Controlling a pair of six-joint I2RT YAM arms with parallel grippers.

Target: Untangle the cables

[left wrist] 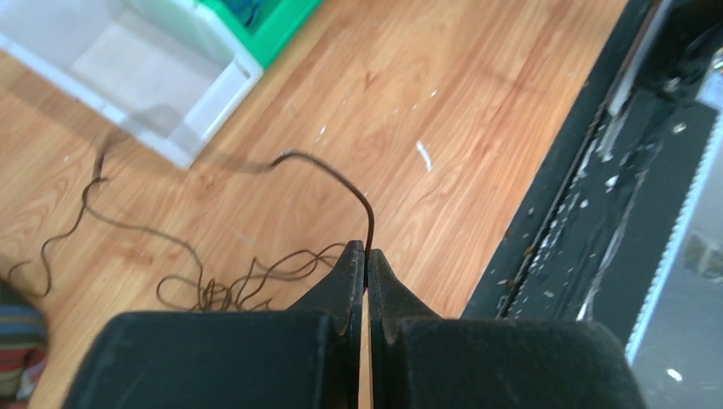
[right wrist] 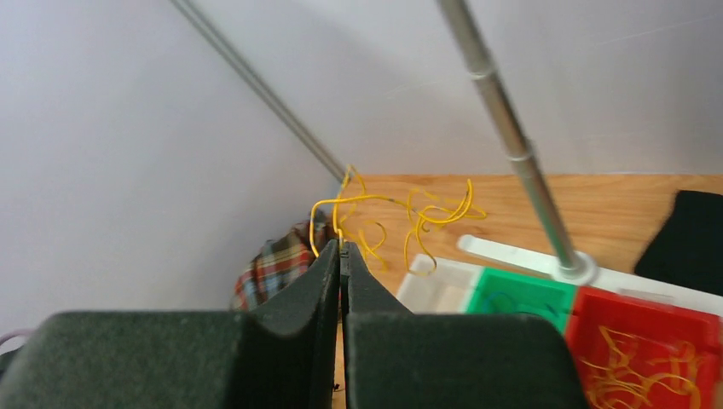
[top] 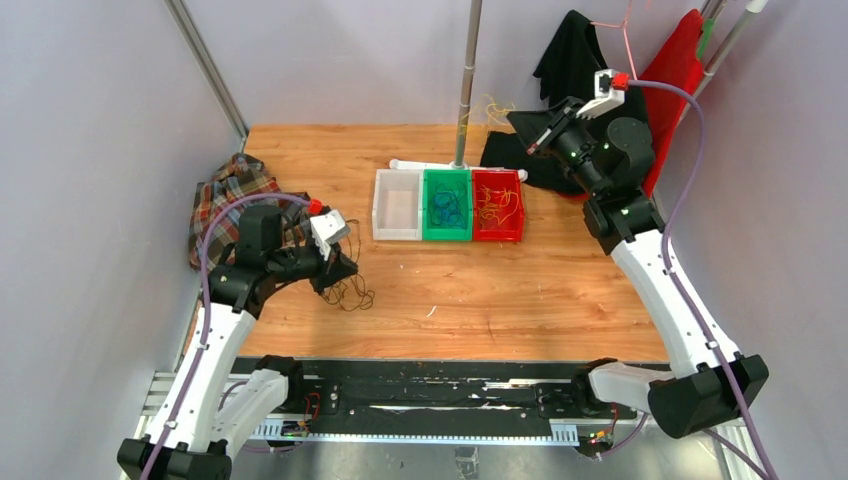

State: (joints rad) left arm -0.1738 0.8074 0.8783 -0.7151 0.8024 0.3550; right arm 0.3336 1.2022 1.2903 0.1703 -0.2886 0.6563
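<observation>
**Item 1.** Plaid cloth [top: 222, 200], crumpled at the far-left edge of the wooden table [top: 520, 300], partly under the left arm.

**Item 2.** Left gripper [left wrist: 367, 250], raised over the table's left side. Its jaws are clenched on one end of a dark brown cable [left wrist: 341, 175]. This strand arches up out of the fingertips and curves away across the wood. The rest lies as a loose, curly heap on the table, just beside the gripper on its near side.

**Item 3.** White bin [top: 397, 205], first of three touching bins in a row at the table's middle. It is empty.

**Item 4.** Green bin [top: 446, 237], the centre bin of the row, holding coiled blue cables [top: 446, 210].

**Item 5.** Red bin [top: 498, 237], on the right of the row, holding a loose pile of yellow-orange cables [top: 497, 208].

**Item 6.** Metal pole [top: 467, 80], upright, rising from a white base just behind the bins.

**Item 7.** Black cloth [top: 510, 150], lying at the far-right corner of the table, below the raised arm.

**Item 8.** Right gripper [right wrist: 342, 245], raised well above the table's far-right corner. Its jaws are pinched on a yellow-orange cable [right wrist: 362, 198], whose curls hang in the air beyond the fingertips, near the pole.

**Item 9.** Red cloth [top: 680, 70], hanging at the far right behind the right arm.
</observation>
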